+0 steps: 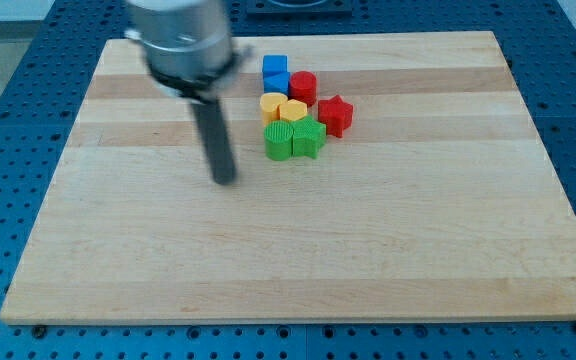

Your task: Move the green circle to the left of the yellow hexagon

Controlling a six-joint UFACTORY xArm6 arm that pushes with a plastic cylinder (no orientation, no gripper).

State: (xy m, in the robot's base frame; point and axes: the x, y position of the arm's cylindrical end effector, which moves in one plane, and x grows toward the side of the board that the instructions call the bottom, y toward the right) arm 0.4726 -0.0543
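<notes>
The green circle (279, 141) sits in a tight cluster of blocks near the board's top middle, touching a green star (309, 138) on its right. The yellow hexagon (272, 104) lies just above the green circle, with a yellow heart (293, 110) to its left. My tip (225, 180) rests on the board to the left of and slightly below the green circle, apart from it by a small gap. The rod is motion-blurred.
A blue cube (275, 72) and a red cylinder (303, 86) sit at the cluster's top, a red star (335, 114) at its right. The wooden board (298, 250) lies on a blue perforated table.
</notes>
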